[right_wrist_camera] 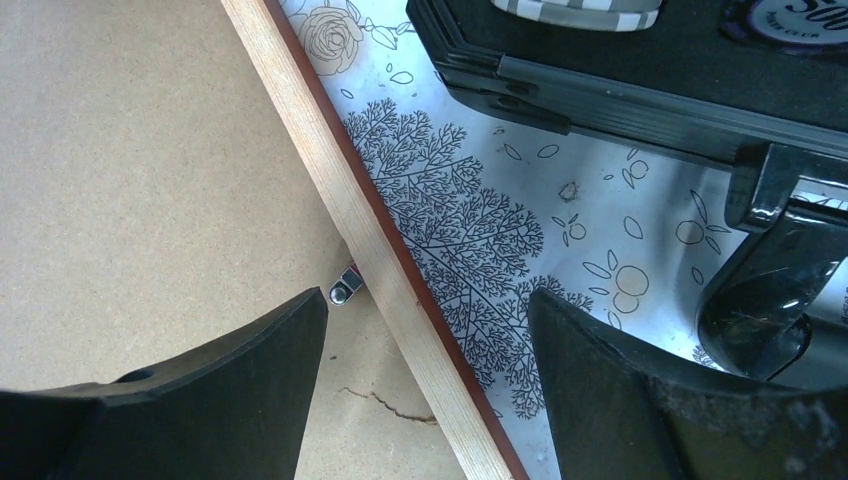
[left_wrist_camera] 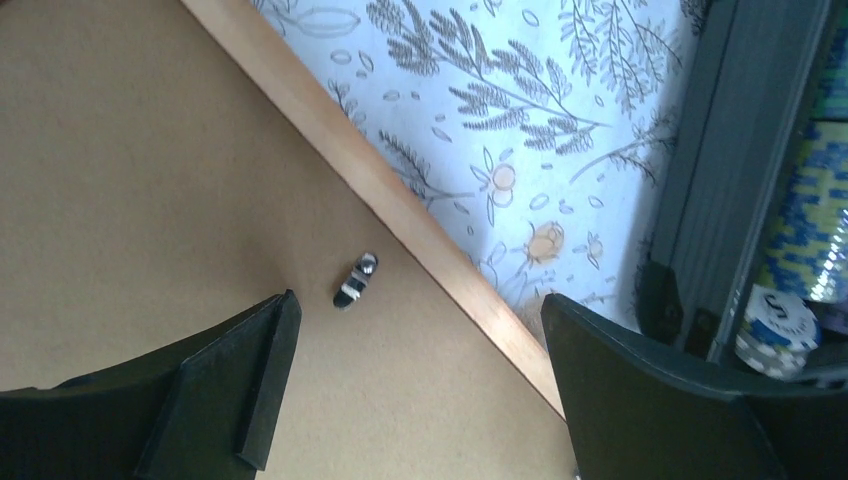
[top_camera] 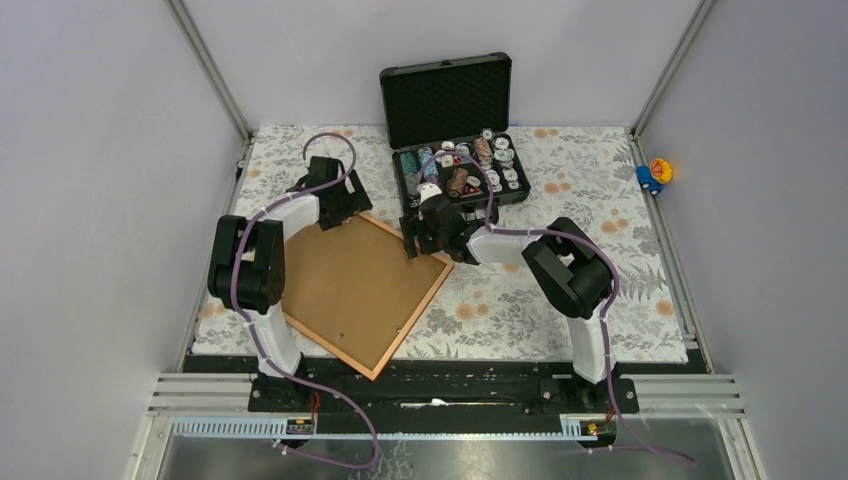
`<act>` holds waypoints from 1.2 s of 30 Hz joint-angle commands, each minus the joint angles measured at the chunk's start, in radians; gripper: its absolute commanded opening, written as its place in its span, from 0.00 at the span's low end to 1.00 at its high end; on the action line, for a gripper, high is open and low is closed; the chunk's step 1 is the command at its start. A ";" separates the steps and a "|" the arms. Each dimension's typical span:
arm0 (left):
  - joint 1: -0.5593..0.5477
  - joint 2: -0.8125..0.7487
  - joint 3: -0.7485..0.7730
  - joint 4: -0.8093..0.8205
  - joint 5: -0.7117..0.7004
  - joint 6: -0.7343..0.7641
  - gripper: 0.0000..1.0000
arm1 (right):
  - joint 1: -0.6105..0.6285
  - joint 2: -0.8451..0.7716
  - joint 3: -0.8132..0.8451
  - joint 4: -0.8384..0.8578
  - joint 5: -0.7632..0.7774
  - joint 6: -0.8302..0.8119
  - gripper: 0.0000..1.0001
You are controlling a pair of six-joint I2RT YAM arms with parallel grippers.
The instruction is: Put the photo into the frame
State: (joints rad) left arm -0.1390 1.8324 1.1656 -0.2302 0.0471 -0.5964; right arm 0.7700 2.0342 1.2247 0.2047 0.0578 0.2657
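I see a smooth wooden frame (right_wrist_camera: 380,270), matt brown cardboard backing (right_wrist_camera: 150,180), a shiny metal clip (right_wrist_camera: 345,290), and a glossy black case handle (right_wrist_camera: 765,295).

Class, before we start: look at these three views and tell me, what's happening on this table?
Two robot arms are at the frame, which lies back-up on the flowered table with a brown backing board in it. The left gripper and the right gripper hover open over its far edge, each near a small metal clip, holding nothing. The photo is not in view; whether it is already inside cannot be told. An open case of chips stands behind.
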 commanded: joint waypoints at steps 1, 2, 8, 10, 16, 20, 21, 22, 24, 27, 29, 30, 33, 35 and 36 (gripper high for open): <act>-0.018 0.066 0.076 0.041 -0.076 0.078 0.99 | 0.009 0.016 0.041 -0.015 -0.019 -0.014 0.80; -0.021 0.086 0.087 0.029 -0.067 0.079 0.99 | 0.009 0.016 0.042 -0.015 -0.021 -0.015 0.80; -0.072 0.082 0.057 0.023 -0.072 0.002 0.98 | 0.009 0.024 0.050 -0.018 -0.015 -0.017 0.80; -0.072 0.077 0.035 0.037 -0.053 -0.041 0.96 | 0.010 0.024 0.050 -0.018 -0.011 -0.017 0.79; -0.072 0.103 0.036 0.069 -0.052 -0.125 0.88 | 0.010 0.038 0.058 -0.018 -0.019 -0.014 0.79; -0.073 0.096 0.005 0.151 0.030 -0.224 0.73 | 0.009 0.041 0.059 -0.018 -0.019 -0.012 0.79; -0.073 0.090 -0.002 0.166 0.048 -0.254 0.71 | 0.010 0.043 0.059 -0.018 -0.018 -0.012 0.79; -0.073 0.081 -0.008 0.170 0.053 -0.280 0.71 | 0.010 0.043 0.060 -0.018 -0.019 -0.012 0.79; -0.074 0.053 -0.035 0.176 0.041 -0.335 0.76 | 0.009 0.044 0.062 -0.018 -0.023 -0.011 0.79; -0.075 -0.012 -0.074 0.188 0.016 -0.366 0.81 | 0.010 0.044 0.065 -0.018 -0.026 -0.009 0.79; -0.076 -0.035 -0.080 0.163 -0.020 -0.361 0.82 | 0.009 0.044 0.066 -0.018 -0.026 -0.008 0.79; -0.076 -0.037 -0.078 0.148 -0.034 -0.359 0.82 | 0.009 0.044 0.065 -0.018 -0.026 -0.007 0.79; -0.077 -0.029 -0.068 0.126 -0.041 -0.348 0.80 | 0.010 0.046 0.065 -0.018 -0.027 -0.006 0.79; -0.078 -0.010 -0.061 0.126 -0.036 -0.347 0.78 | 0.010 0.047 0.065 -0.018 -0.029 -0.006 0.78; -0.079 0.002 -0.052 0.124 -0.038 -0.343 0.77 | 0.009 0.048 0.066 -0.018 -0.029 -0.006 0.78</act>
State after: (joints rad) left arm -0.2127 1.8324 1.0973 -0.0807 0.0208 -0.9279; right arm 0.7704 2.0602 1.2613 0.1963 0.0513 0.2584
